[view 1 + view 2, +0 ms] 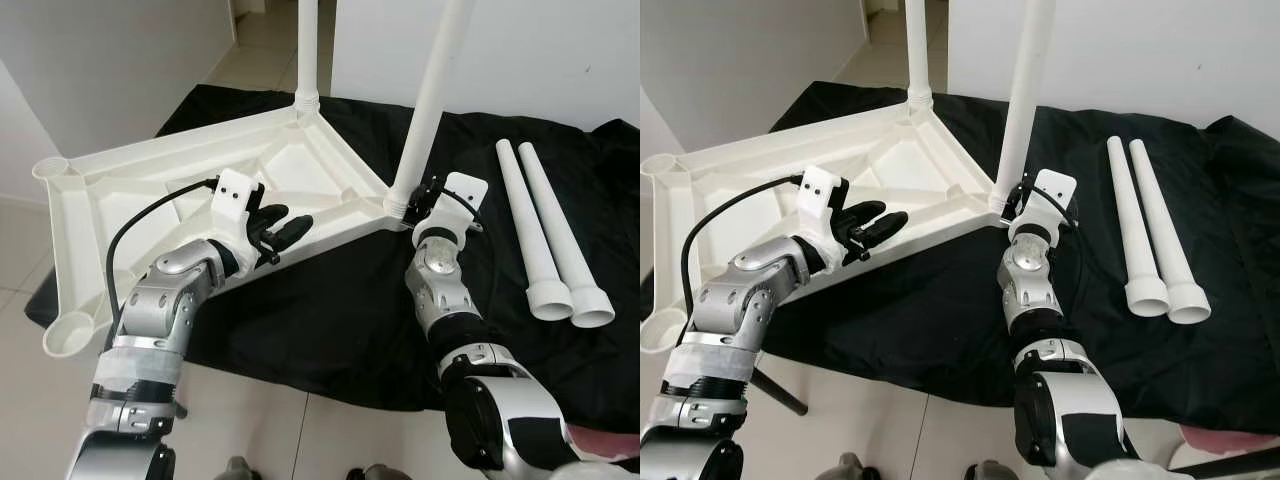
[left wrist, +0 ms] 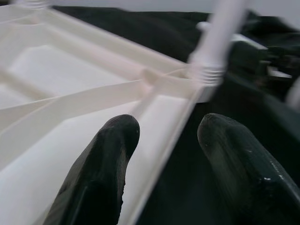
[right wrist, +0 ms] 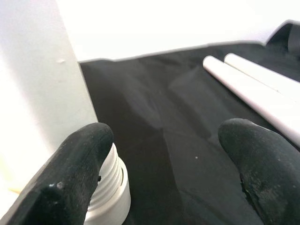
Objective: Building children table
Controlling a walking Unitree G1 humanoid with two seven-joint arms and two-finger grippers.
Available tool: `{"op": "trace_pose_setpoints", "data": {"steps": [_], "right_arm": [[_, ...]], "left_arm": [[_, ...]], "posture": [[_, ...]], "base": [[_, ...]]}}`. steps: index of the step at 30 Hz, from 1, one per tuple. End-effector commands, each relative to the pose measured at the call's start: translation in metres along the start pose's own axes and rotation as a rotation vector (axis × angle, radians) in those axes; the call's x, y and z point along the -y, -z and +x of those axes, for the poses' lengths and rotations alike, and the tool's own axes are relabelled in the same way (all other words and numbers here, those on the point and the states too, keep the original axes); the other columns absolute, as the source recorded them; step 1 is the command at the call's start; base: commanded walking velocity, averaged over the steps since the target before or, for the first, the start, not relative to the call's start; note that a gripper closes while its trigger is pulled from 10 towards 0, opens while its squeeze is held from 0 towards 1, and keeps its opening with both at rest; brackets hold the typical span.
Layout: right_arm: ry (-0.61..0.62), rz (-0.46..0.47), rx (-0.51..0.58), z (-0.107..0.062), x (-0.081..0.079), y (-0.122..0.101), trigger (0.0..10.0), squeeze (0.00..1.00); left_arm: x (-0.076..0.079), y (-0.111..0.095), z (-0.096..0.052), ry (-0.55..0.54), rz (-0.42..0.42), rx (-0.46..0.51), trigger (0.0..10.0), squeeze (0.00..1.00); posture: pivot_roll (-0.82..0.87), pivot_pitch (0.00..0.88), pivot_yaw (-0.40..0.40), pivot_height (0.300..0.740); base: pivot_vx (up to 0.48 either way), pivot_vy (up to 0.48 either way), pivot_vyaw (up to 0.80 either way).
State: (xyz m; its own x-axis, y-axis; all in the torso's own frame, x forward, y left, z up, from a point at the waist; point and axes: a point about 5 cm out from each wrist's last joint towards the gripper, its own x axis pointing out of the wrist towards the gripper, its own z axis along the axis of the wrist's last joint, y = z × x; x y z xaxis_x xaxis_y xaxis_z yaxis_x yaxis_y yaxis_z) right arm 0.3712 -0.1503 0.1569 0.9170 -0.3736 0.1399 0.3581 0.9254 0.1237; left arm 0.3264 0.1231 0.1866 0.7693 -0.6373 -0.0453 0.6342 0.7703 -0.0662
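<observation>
A white plastic tabletop (image 1: 300,160) lies upside down on a black cloth. Two white legs stand upright in its corner sockets, a near leg (image 1: 432,90) and a far leg (image 1: 308,50). Two loose legs (image 1: 530,230) lie side by side on the cloth to the right. My left gripper (image 1: 283,224) is open and straddles the tabletop's front rim (image 2: 164,140), one finger on each side. My right gripper (image 3: 173,140) is open at the base of the near leg. One finger (image 3: 79,154) sits against the threaded collar (image 3: 110,187), and the leg is not between the fingers.
The black cloth (image 1: 330,330) is spread over a table on pale tiled floor, with white walls behind. Two open corner sockets (image 1: 68,335) of the tabletop overhang the cloth on the left. A doorway opens at the back.
</observation>
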Motion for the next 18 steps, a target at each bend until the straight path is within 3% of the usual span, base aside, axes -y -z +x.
{"op": "trace_pose_setpoints", "data": {"steps": [1,3,5,8,9,11,18], "right_arm": [[-0.012,-0.016,0.03,-0.009,0.008,0.005,10.0,0.0],[-0.012,-0.016,0.03,-0.009,0.008,0.005,10.0,0.0],[-0.047,-0.013,0.078,-0.024,0.021,0.009,10.0,0.0],[-0.072,-0.008,0.095,-0.029,0.024,0.01,10.0,0.0],[-0.15,0.008,0.15,-0.041,0.027,0.007,10.0,0.0],[-0.179,0.008,0.169,-0.046,0.029,0.006,10.0,0.0],[-0.255,0.004,0.174,-0.062,0.036,0.015,10.0,0.0]], "left_arm": [[-0.005,0.004,-0.005,-0.058,0.018,-0.013,10.0,0.0],[-0.005,0.004,-0.005,-0.058,0.018,-0.013,10.0,0.0],[-0.005,0.006,-0.006,-0.065,0.011,-0.004,10.0,0.0],[-0.004,0.007,-0.005,-0.065,0.007,0.001,10.0,0.0],[-0.001,0.008,-0.003,-0.063,0.007,0.022,10.0,0.0],[0.0,0.009,-0.002,-0.062,0.009,0.029,10.0,0.0],[0.007,0.015,0.004,-0.059,-0.014,0.047,10.0,0.0]], "posture": [[0.05,0.06,-0.011,0.74],[0.05,0.06,-0.011,0.74],[0.02,0.061,-0.008,0.74],[0.01,0.06,-0.006,0.74],[-0.02,0.057,-0.002,0.74],[-0.02,0.057,-0.001,0.74],[-0.05,0.047,-0.006,0.74]], "base": [[0.0,0.0,0.0],[0.0,0.0,0.0],[0.0,0.0,0.0],[0.0,0.0,0.0],[0.0,0.0,0.0],[0.0,0.0,0.0],[0.0,0.0,0.0]]}}
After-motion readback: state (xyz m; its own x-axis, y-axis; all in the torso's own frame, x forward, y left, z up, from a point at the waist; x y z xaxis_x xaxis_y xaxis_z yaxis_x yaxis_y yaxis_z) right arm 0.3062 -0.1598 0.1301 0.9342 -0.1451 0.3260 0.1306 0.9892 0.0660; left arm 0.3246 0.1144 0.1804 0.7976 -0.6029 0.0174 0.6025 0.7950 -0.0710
